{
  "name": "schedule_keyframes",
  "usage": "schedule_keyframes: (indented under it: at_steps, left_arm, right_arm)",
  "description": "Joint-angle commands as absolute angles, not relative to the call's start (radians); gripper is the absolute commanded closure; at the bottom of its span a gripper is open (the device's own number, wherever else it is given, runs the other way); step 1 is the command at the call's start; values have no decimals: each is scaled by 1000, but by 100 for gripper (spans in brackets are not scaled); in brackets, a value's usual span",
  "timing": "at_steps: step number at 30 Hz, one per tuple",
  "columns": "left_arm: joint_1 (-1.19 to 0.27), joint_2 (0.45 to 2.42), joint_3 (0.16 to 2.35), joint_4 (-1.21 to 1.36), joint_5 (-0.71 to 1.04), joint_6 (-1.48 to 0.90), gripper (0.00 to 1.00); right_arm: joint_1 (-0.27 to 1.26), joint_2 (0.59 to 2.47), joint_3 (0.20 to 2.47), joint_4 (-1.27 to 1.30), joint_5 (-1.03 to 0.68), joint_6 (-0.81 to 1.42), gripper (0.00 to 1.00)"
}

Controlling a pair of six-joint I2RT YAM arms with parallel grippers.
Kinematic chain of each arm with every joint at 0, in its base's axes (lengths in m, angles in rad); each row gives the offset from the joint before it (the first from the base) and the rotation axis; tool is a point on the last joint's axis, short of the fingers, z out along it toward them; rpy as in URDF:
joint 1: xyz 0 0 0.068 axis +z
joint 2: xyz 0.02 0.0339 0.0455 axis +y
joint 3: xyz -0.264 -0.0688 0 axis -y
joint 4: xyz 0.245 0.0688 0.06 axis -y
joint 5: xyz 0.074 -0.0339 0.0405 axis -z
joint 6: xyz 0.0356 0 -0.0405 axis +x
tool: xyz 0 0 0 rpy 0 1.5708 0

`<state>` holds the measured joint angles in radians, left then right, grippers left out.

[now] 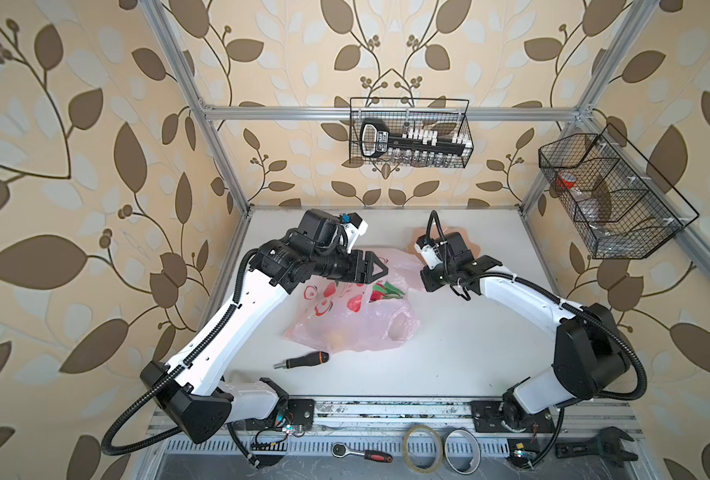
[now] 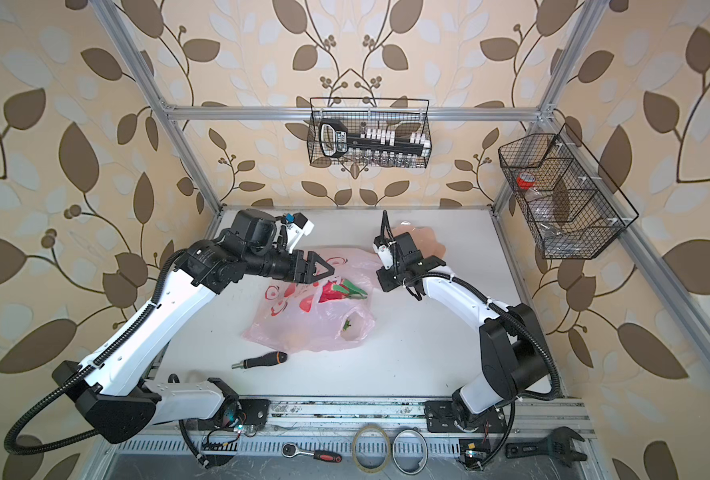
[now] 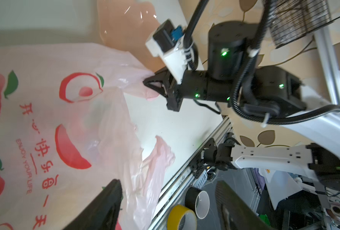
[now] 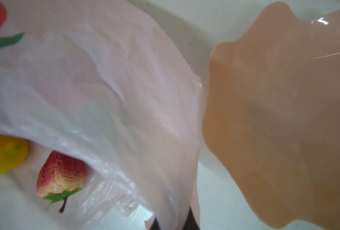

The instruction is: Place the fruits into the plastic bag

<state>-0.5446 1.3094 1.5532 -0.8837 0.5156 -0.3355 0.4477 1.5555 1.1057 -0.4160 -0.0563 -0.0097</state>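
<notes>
The pale-pink plastic bag [image 1: 345, 316] [image 2: 303, 320] [image 3: 45, 119] [image 4: 105, 79] lies mid-table, printed with red peaches. A pink-red dragon fruit [image 1: 386, 291] [image 2: 339, 291] with green scales shows at its mouth. Inside, the right wrist view shows a strawberry [image 4: 60, 175] and a yellow lemon [image 4: 2, 155]. My right gripper [image 1: 423, 274] [image 2: 380, 276] [image 3: 147, 82] [image 4: 173, 225] is shut on the bag's rim at its far right corner and holds the film up. My left gripper [image 1: 380, 270] [image 2: 326, 270] [image 3: 165, 209] hovers open over the bag's far edge, holding nothing.
A peach scalloped plate [image 1: 469, 245] [image 2: 426, 241] [image 4: 284, 119] sits behind the right wrist, with no fruit on it. A black-and-orange screwdriver [image 1: 303, 359] [image 2: 262, 359] lies in front of the bag. Tape rolls [image 1: 422, 449] [image 3: 182, 218], a ratchet [image 1: 361, 453] and a wrench [image 1: 594, 446] lie past the front rail.
</notes>
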Motion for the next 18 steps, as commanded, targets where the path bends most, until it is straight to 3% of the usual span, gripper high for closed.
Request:
schedule_keyframes:
  at_steps: [1,5,10,18]
  left_arm:
    - [-553,1353,1688,-988,546,-207,19]
    - [-606,1428,1798,-1086,566,-79,19]
    - [-789,1564,1912,-1239,391,85,19]
    - [-928,1703,1935,-1323,220,181,19]
  right_arm:
    - [444,1539,1140,-430,-75,-32,100]
    - [438,1550,1144,-434,-73,-22,100]
    - [437,1559,1144,-436,-80,-26,100]
    - [434,1566,1151,-437,-92,-34,100]
